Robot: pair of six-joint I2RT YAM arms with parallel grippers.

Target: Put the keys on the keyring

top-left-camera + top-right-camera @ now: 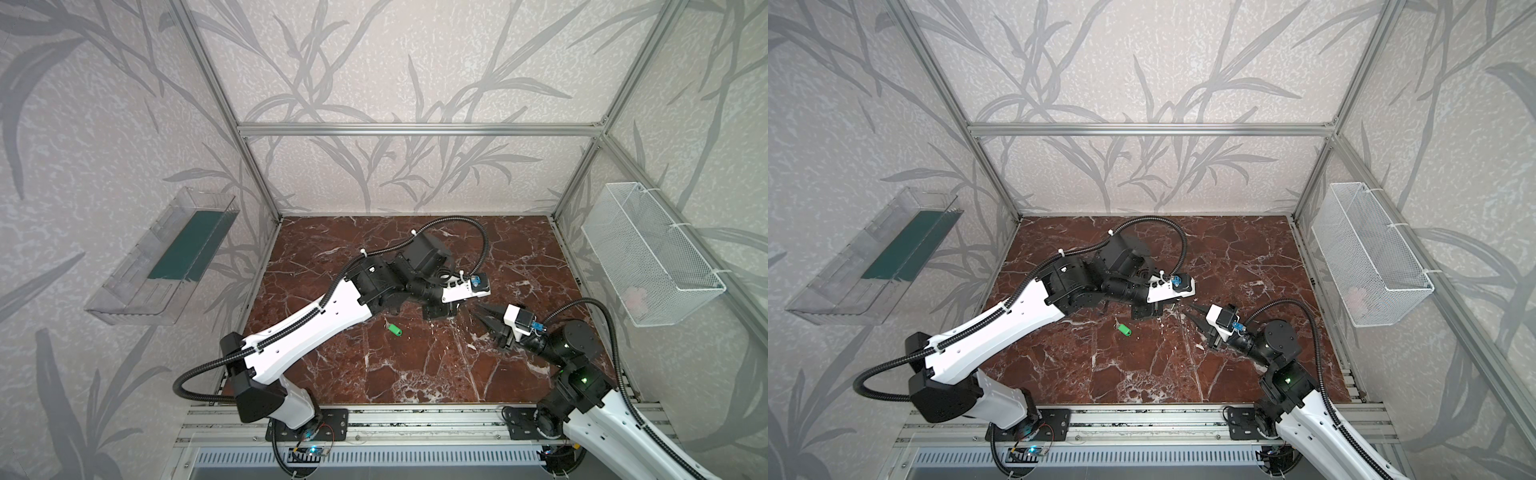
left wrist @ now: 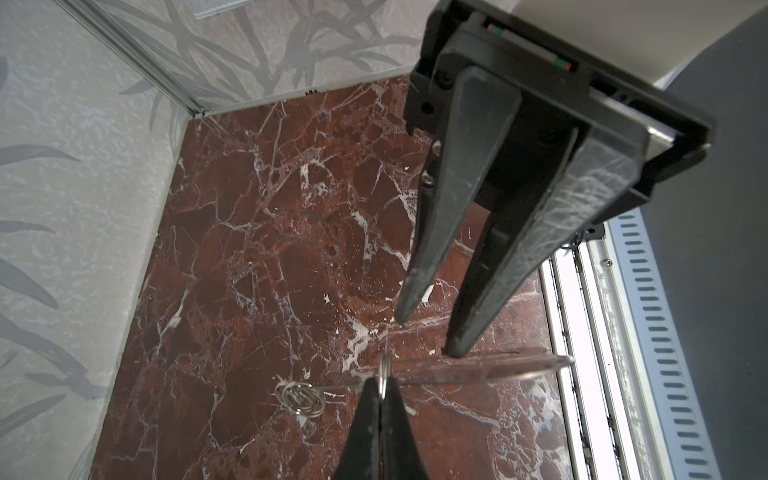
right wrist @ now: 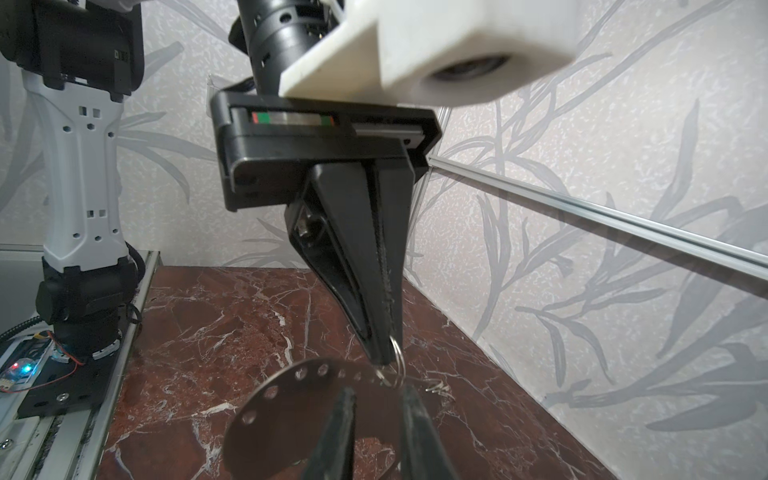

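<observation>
Open marble [image 1: 415,365] near front; green key [image 1: 394,328] only obstacle.

I see two arms with white moulded shells and black joints. Ribbed black cable conduit [image 1: 453,222] is tied on with white zip ties. Each white wrist camera mount [image 1: 463,290] carries a blue connector. The tapered gripper fingers [image 2: 440,216] are black and scuffed; base plates [image 1: 332,424] are black.

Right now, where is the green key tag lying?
In both top views, the green key tag lies on the marble table, near its middle, just beside the left arm.
</observation>
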